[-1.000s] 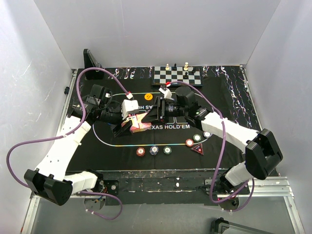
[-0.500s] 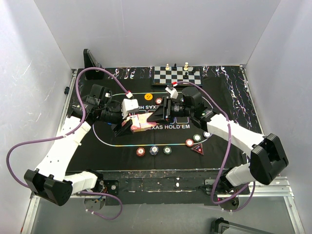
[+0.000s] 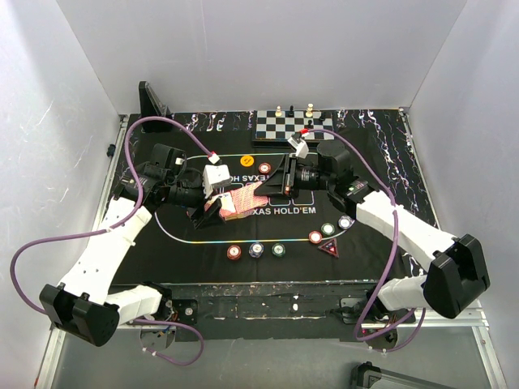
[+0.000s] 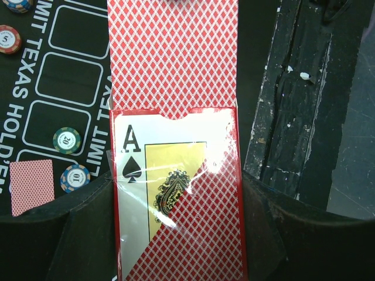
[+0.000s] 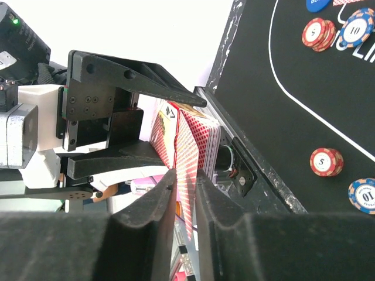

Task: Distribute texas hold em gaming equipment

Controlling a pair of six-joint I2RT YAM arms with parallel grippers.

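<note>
- A red-backed playing card (image 4: 173, 52) juts from the ace-of-spades card box (image 4: 176, 193), above the centre of the poker mat (image 3: 186, 247).
- The left end effector (image 4: 179, 234) clamps the box.
- The right end effector (image 5: 186, 202) is narrow, seemingly pinching that card's edge.
- Poker chips (image 3: 257, 250) lie on the mat nearby.

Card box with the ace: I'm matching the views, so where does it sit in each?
Top external: card box mid-mat, in the left tool.
Left wrist: it fills the lower centre.
Right wrist: it stands edge-on, left of centre.
Shared landmark: the black mat.
</note>
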